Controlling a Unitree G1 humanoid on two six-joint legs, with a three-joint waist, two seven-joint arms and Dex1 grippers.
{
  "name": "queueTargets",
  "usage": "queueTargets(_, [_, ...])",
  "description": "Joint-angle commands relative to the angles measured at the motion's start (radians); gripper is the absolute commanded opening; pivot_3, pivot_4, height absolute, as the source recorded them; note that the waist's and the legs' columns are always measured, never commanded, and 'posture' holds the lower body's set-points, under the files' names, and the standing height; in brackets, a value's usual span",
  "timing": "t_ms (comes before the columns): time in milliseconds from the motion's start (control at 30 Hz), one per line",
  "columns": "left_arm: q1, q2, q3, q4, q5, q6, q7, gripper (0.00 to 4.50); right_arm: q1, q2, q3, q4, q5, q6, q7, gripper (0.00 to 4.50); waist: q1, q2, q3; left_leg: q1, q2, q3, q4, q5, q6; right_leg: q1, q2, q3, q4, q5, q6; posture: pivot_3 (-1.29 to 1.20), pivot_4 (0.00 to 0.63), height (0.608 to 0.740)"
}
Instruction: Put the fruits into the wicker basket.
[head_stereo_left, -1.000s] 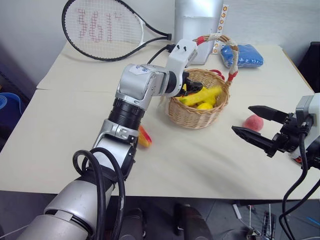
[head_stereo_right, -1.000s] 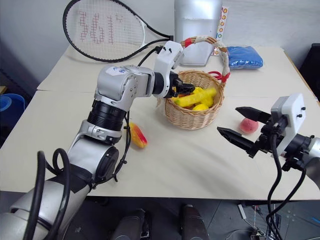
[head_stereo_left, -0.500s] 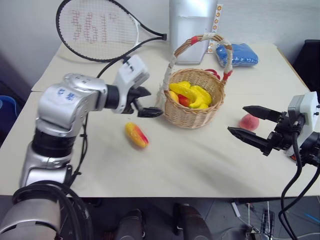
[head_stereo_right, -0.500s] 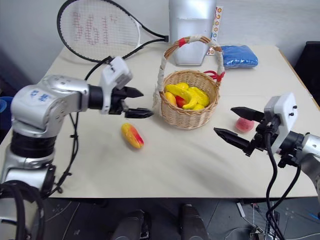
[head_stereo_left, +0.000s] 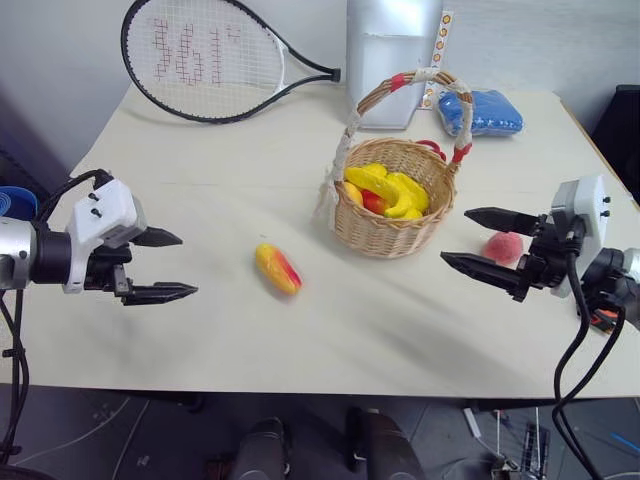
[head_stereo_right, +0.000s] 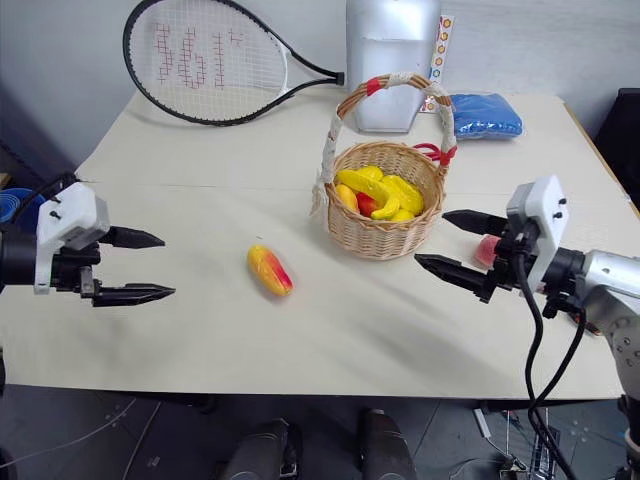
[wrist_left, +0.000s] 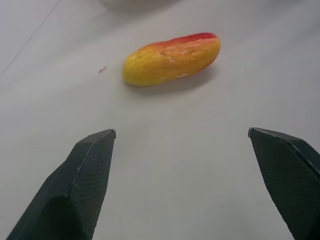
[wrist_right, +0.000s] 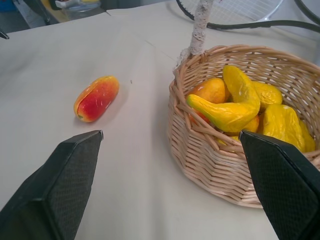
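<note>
Bench (head_stereo_left: 250, 340) surface, pale and broad, is seen reaching from the near edge to the back wall, where a tennis racket (head_stereo_left: 205, 55) and a silver box (head_stereo_left: 392, 50) are laid, with a blue bag (head_stereo_left: 485, 110) at the far right corner. Right of centre the wicker basket (head_stereo_left: 390, 225) is stood upright, its taped handle arching above; yellow and red fruits, a curved banana (wrist_right: 227, 112) among them, are piled inside. Left of the basket, apart from it, the mango (head_stereo_left: 277, 269) is laid flat on open bench, its long axis running diagonally from far left to near right, its red end toward the near edge. Bare surface is left all round it. The peach (head_stereo_left: 504, 245) is set just right of the basket, partly hidden behind the right hand (head_stereo_left: 478, 242), whose fingers are spread wide and empty, pointing toward the basket. The left hand (head_stereo_left: 168, 265) is held over the bench's left side, fingers wide apart, holding nothing, aimed at the mango.
</note>
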Motion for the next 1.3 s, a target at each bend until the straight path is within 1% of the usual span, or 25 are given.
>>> queueTargets(33, [-0.075,-0.019,-0.124,-0.009,0.074,-0.16,-0.009,4.47,-0.03,-0.008,-0.004,0.008,0.021,0.008,0.014,4.5,-0.003,0.0,0.0,0.0,0.0,0.0,0.0,0.0,0.0,0.0,0.0,0.0,0.0,0.0,0.0,0.0,0.15,0.74])
queueTargets(133, [-0.169,-0.05,-0.258,0.035,0.14,-0.273,-0.052,4.47,-0.035,-0.017,-0.005,-0.013,0.07,0.049,0.039,4.5,-0.005,0.0,0.0,0.0,0.0,0.001,0.0,0.0,0.0,0.0,0.003,-0.001,0.001,0.0,0.0,0.0,0.15,0.74])
queueTargets(200, [-0.227,-0.073,-0.355,0.088,0.233,-0.395,-0.075,4.47,-0.024,-0.024,-0.011,-0.038,0.085,0.056,0.055,4.5,-0.005,0.0,0.0,0.0,0.0,0.001,0.0,0.0,0.0,0.0,0.004,-0.001,0.001,0.0,0.001,0.0,0.15,0.74])
queueTargets(267, [-0.292,-0.12,-0.443,0.149,0.325,-0.503,-0.075,4.47,-0.025,-0.012,-0.024,-0.049,0.099,0.068,0.03,4.5,-0.006,0.0,0.0,0.0,0.0,0.002,0.0,0.0,0.0,0.0,0.008,-0.003,0.001,0.0,0.001,0.0,0.15,0.74])
queueTargets(333, [-0.35,-0.176,-0.505,0.21,0.393,-0.586,-0.063,4.47,-0.029,0.006,-0.043,-0.053,0.124,0.089,-0.013,4.5,-0.007,0.0,0.0,0.0,0.0,0.003,0.0,0.0,0.0,-0.001,0.009,-0.003,0.001,0.001,0.001,0.0,0.15,0.74])
queueTargets(500, [-0.44,-0.307,-0.61,0.368,0.524,-0.777,-0.036,4.47,0.025,0.018,-0.093,-0.111,0.181,0.114,-0.065,4.5,-0.004,0.0,0.0,0.0,0.001,0.004,0.0,0.0,0.0,-0.001,0.009,-0.003,0.0,0.001,0.002,0.0,0.15,0.74])
queueTargets(633, [-0.464,-0.384,-0.669,0.463,0.633,-0.865,0.021,4.47,0.056,0.03,-0.108,-0.141,0.2,0.116,-0.114,4.5,-0.006,0.0,0.0,-0.001,0.001,0.004,0.001,0.0,0.001,-0.001,0.009,-0.002,0.001,0.001,0.003,0.0,0.15,0.74])
queueTargets(667, [-0.469,-0.397,-0.679,0.478,0.656,-0.877,0.032,4.29,0.063,0.032,-0.111,-0.147,0.205,0.115,-0.123,4.5,-0.006,0.0,0.0,0.0,0.0,0.004,0.001,0.0,0.001,-0.001,0.009,-0.002,0.0,0.002,0.003,0.0,0.15,0.74])
queueTargets(733, [-0.475,-0.41,-0.674,0.496,0.661,-0.878,0.027,3.85,0.071,0.031,-0.115,-0.158,0.217,0.115,-0.138,4.5,-0.006,0.0,0.0,0.0,0.001,0.004,0.001,0.0,0.001,-0.001,0.009,-0.002,0.001,0.002,0.003,0.0,0.15,0.74])
queueTargets(900, [-0.474,-0.415,-0.649,0.502,0.655,-0.868,0.015,2.3,0.085,0.029,-0.115,-0.164,0.202,0.088,-0.158,4.5,-0.006,0.0,0.0,0.0,0.001,0.004,0.001,0.0,0.002,-0.001,0.009,-0.002,0.001,0.002,0.003,0.0,0.15,0.74])
queueTargets(933, [-0.467,-0.417,-0.63,0.486,0.614,-0.83,-0.009,2.04,0.081,0.033,-0.116,-0.158,0.208,0.088,-0.165,4.5,-0.006,0.0,0.0,0.0,0.001,0.004,0.001,0.0,0.002,-0.001,0.009,-0.002,0.001,0.002,0.003,0.0,0.15,0.74])
queueTargets(1000, [-0.449,-0.428,-0.586,0.434,0.518,-0.724,-0.054,1.81,0.073,0.037,-0.114,-0.15,0.218,0.09,-0.172,4.5,-0.007,0.0,0.0,0.0,0.001,0.004,0.001,0.0,0.002,-0.001,0.009,-0.002,0.001,0.002,0.003,0.0,0.15,0.74])
queueTargets(1067, [-0.472,-0.49,-0.488,0.289,0.293,-0.379,-0.064,1.78,0.071,0.036,-0.111,-0.148,0.216,0.087,-0.17,4.5,-0.007,0.0,0.0,0.0,0.001,0.004,0.001,0.0,0.001,-0.001,0.009,-0.002,0.001,0.002,0.003,0.0,0.15,0.74])
queueTargets(1133, [-0.544,-0.577,-0.403,0.216,0.167,-0.097,0.018,1.78,0.071,0.034,-0.109,-0.145,0.213,0.084,-0.166,4.5,0.002,0.0,0.0,-0.003,0.001,0.001,0.003,0.001,0.002,-0.001,0.008,-0.002,0.002,0.002,0.004,0.0,0.15,0.74])
queueTargets(1233, [-0.656,-0.695,-0.344,0.207,0.12,0.139,0.181,1.78,0.07,0.039,-0.113,-0.129,0.204,0.081,-0.175,4.5,0.014,0.0,0.0,-0.007,0.0,-0.002,0.008,0.001,0.003,-0.001,0.008,-0.001,0.001,0.004,0.006,0.0,0.15,0.74])
queueTargets(1300, [-0.73,-0.788,-0.329,0.239,0.133,0.236,0.315,1.78,0.07,0.05,-0.116,-0.108,0.18,0.07,-0.2,4.5,0.014,0.0,0.0,-0.003,-0.001,-0.001,0.008,0.0,0.004,0.002,0.009,-0.001,0.0,0.004,0.008,0.0,0.15,0.74])
